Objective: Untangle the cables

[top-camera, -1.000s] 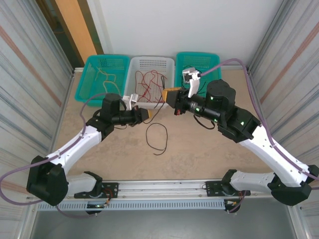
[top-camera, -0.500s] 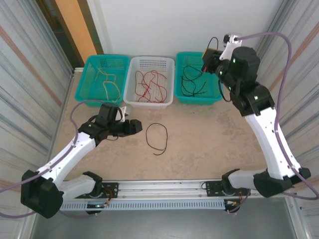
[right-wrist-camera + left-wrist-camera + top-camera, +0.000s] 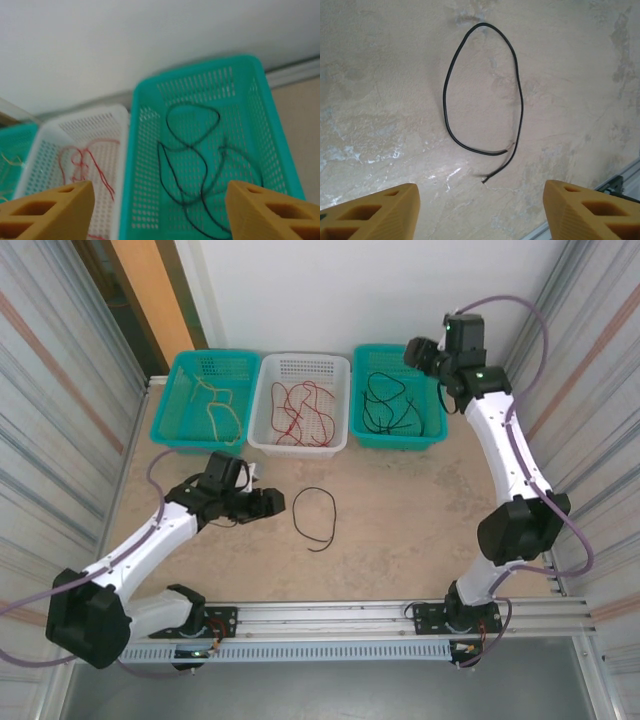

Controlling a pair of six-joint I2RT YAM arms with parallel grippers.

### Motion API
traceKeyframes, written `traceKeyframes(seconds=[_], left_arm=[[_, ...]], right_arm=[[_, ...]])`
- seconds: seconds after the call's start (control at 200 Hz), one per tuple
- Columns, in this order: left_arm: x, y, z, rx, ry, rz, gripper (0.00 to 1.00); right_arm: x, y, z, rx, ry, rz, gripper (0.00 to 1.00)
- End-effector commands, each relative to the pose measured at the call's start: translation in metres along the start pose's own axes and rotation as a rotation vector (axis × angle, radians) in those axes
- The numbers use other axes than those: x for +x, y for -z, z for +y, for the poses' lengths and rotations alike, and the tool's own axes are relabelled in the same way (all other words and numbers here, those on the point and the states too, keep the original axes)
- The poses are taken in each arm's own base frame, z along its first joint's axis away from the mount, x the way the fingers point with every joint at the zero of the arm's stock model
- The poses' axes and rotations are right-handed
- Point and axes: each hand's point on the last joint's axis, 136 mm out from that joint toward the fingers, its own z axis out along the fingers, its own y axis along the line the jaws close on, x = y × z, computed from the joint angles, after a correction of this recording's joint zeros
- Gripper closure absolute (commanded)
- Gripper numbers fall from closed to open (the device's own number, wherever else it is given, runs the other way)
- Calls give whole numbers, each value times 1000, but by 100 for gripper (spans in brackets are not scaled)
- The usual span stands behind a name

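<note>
From above, a loose black cable lies as a single loop on the table, near the middle. The left gripper sits just to its left, low over the surface, jaws spread and holding nothing. Farther off, pale yellow cables lie in the left teal basket, red cables in the white basket, and black cables in the right teal basket, with the right gripper high over that basket's far rim, released. In the left wrist view the loop lies flat beyond the open jaws, its two free ends close together at the near side. So thin a wire pressed against the table could slip under closing fingers, or a grab at the near side could catch both ends and drag the loop into a knot. In the right wrist view the jaws stand apart and empty above the right teal basket, where the black strands overlap. A careless descent there could hook a strand and pull it back out, or snag it in the basket's mesh.
</note>
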Motion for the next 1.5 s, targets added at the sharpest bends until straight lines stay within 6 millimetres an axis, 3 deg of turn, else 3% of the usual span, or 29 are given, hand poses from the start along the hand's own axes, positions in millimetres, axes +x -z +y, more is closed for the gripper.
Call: traceKeyframes(seconds=[0.0, 0.15, 0.406, 0.491, 0.571, 0.656, 0.822, 0.987, 1.042, 1.223, 1.388, 1.498], left_arm=[[-18, -5, -11, 30, -25, -23, 31], [-26, -30, -12, 53, -2, 18, 33], [-31, -74, -7, 7, -12, 110, 44], [-34, -81, 6, -79, -26, 118, 48], [-34, -89, 15, -129, -26, 142, 53], [-34, -99, 24, -182, -23, 163, 56], [-28, -119, 29, -215, -15, 213, 67], [-30, -116, 23, -200, -29, 205, 92], [-35, -105, 12, -176, -46, 179, 100], [-55, -49, -43, -34, -142, 59, 100], [-67, 13, -98, 133, -245, -59, 100], [-69, 50, -123, 202, -295, -121, 100]], right_arm=[[17, 31, 5, -44, -29, 6, 33], [75, 58, 25, -101, 22, 72, 35], [213, 94, 65, -185, 163, 267, 36], [245, 99, 72, -191, 181, 315, 36], [263, 102, 78, -205, 187, 344, 37], [268, 102, 79, -195, 184, 348, 38], [254, 107, 86, -218, 164, 308, 38], [241, 114, 87, -226, 167, 275, 35], [239, 116, 86, -226, 172, 274, 34], [232, 122, 87, -240, 182, 261, 31], [228, 129, 103, -319, 191, 266, 29], [230, 129, 110, -333, 213, 275, 29]])
